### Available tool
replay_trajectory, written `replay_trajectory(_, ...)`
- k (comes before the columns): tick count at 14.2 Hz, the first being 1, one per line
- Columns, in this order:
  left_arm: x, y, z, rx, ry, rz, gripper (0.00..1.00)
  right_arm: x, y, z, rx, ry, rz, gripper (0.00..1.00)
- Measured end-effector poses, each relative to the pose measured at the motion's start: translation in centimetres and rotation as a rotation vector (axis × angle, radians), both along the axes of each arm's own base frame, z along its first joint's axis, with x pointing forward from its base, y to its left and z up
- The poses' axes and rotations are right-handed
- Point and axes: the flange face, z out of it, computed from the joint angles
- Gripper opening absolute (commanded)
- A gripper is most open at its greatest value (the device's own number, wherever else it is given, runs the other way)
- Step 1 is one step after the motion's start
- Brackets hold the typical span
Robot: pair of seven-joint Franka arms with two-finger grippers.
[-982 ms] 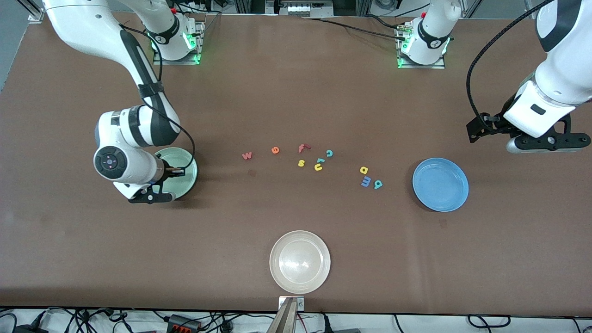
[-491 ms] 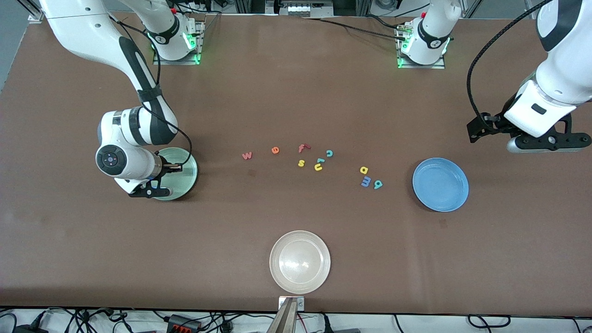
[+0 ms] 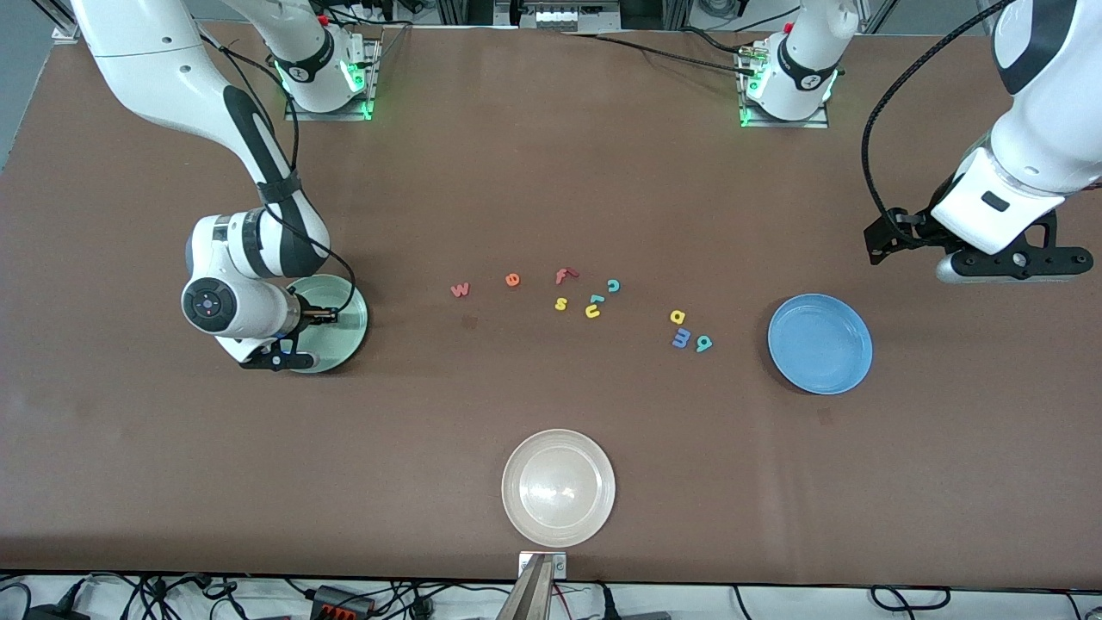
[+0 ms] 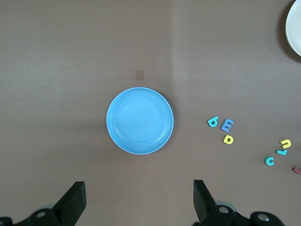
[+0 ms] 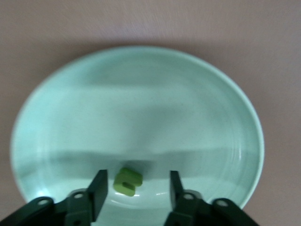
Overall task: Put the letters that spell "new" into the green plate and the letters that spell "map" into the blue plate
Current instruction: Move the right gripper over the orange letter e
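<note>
1. The step in hand looks like the delivery of the first letter of "new": the right gripper (image 5: 134, 188) hangs low over the round, pale mint-green shallow plate (image 3: 349, 331), its fingers parted, and the small green "n" (image 5: 127, 181) lies loose on the plate's floor between them, touching neither finger.

2. The left gripper (image 4: 138, 205) waits, spread wide and empty, above bare table beside the round, mid-blue shallow plate (image 3: 820, 343), which holds nothing yet.

3. Next, by my reading, the right arm needs to lift clear and go for the orange "e" (image 3: 512, 279) or the red-pink "w" (image 3: 460, 289). Both lie apart from their neighbours, so a straight pinch from above should do.

4. The yellow "a" (image 3: 677, 317), blue-purple "m" (image 3: 681, 337) and teal "p" (image 3: 703, 344) sit bunched close together near the blue plate; picking one risks nudging the others.

5. The "n" looks like a thick, flat foam piece, brighter green than the plate, lying flat well in from the rim.
</note>
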Motion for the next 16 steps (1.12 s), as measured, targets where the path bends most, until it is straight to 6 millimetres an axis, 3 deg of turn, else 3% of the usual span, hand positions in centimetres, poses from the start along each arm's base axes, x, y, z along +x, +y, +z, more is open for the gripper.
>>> replay_trajectory(2, 0.0, 0.0, 0.0, 0.0, 0.001, 0.0, 1.0, 0.7, 2.8, 3.1, 0.011, -0.038, 0.017, 1.0)
replay_trajectory(4, 0.0, 0.0, 0.0, 0.0, 0.001, 0.0, 1.0, 0.4, 7.8, 5.8, 0.016, -0.06, 0.06, 1.0)
replay_trajectory(6, 0.0, 0.1, 0.0, 0.0, 0.001, 0.001, 1.0, -0.9, 13.6, 6.7, 0.021, -0.081, 0.109, 1.0)
replay_trajectory(9, 0.0, 0.1, 0.1, 0.0, 0.0, 0.001, 1.0, -4.2, 21.5, 6.4, 0.013, -0.105, 0.109, 1.0)
replay_trajectory(13, 0.0, 0.1, 0.1, 0.0, 0.0, 0.001, 1.0, -8.4, 29.4, 4.5, 0.014, -0.149, 0.065, 0.99)
replay_trajectory(16, 0.0, 0.1, 0.0, 0.0, 0.001, 0.002, 1.0, -11.5, 34.0, 1.5, 0.027, -0.181, 0.053, 0.89)
